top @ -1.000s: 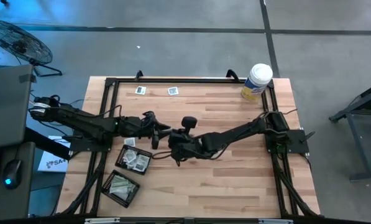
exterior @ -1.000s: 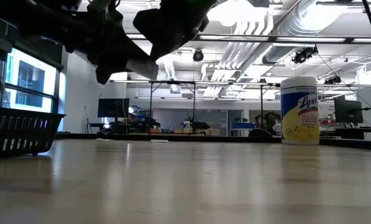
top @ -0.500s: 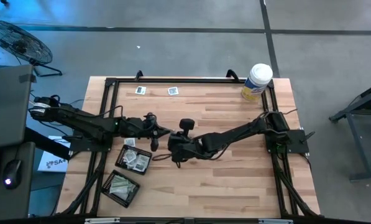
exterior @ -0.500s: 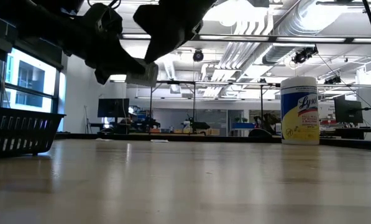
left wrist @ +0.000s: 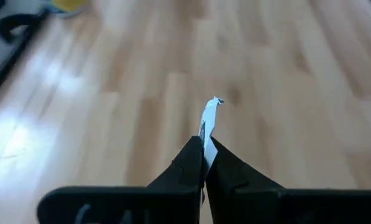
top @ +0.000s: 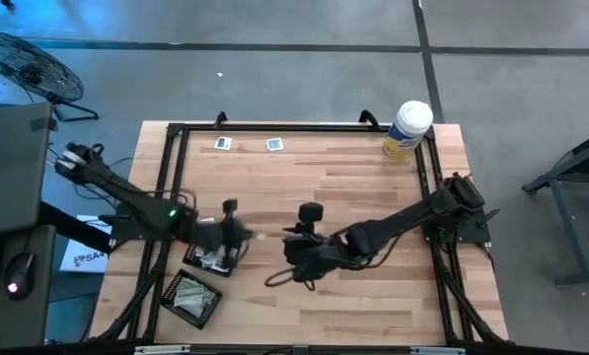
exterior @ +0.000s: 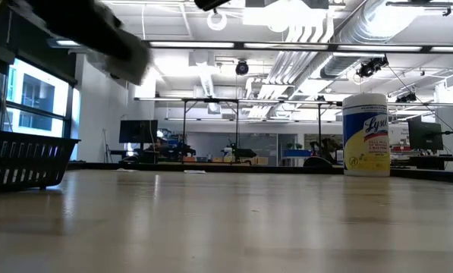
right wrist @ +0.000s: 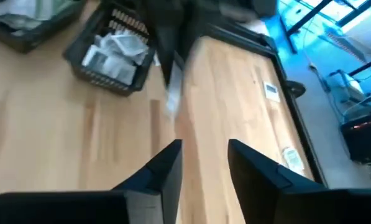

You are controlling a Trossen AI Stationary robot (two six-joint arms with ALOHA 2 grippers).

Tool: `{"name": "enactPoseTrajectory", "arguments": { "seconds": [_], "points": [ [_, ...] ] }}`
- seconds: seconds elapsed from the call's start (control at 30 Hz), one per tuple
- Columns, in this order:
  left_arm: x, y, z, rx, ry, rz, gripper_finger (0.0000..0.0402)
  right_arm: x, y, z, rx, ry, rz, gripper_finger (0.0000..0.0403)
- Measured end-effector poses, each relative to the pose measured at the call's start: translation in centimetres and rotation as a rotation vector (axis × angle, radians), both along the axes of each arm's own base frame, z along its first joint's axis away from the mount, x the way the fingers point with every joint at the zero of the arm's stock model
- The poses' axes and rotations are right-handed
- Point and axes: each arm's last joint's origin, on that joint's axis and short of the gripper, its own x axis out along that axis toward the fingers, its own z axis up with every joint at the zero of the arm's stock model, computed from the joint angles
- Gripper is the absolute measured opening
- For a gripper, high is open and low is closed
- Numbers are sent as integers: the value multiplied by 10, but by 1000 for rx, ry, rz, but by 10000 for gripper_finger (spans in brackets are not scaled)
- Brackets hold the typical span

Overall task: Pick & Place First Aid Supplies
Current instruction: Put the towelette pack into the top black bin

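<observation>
My left gripper is shut on a small white first aid packet above the wood table, beside the upper black mesh tray; in the high view it is a blur. My right gripper stands open and empty to the right of it, pointing at the held packet. That tray holds several packets lying flat. Two more packets lie flat near the far edge. My left gripper pinches the white packet by one end between its two fingers. The rest of the packet sticks out past the fingertips. The fingers slant downward. The packet is lifted clear of the table.
A second mesh tray with packets stands at the near left. A white canister with a yellow label stands at the far right corner. A black frame runs along the table's edges. Bare wood lies in the middle and right.
The packet, between both grippers at the table's middle a second ago, is now in the left gripper alone. My left gripper has swung with it toward the near edge and the upper tray. My right gripper has drawn back toward the near right and risen.
</observation>
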Motion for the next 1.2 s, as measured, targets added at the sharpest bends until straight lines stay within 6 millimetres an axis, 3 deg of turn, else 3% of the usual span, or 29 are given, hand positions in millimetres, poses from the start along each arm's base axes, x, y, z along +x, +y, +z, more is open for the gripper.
{"name": "enactPoseTrajectory", "arguments": {
  "seconds": [0.2, 0.33, 0.6, 0.83, 1.2],
  "points": [
    [-43, -50, 13, -75, 139, -109, 1, -8, 14, -4, 67, 47, 47, 123],
    [-63, -63, 11, -182, 181, -67, 1, -8, 14, -4, 103, 42, 49, 117],
    [-78, -44, -20, -197, 351, 169, 0, -1, -4, -4, 133, 11, -48, 114],
    [-70, -35, -48, -437, 445, 264, 7, 3, -12, -6, 188, 37, -23, 113],
    [-62, -17, -55, -417, 497, 325, 10, 3, -12, -6, 192, 40, -18, 113]
  ]
}}
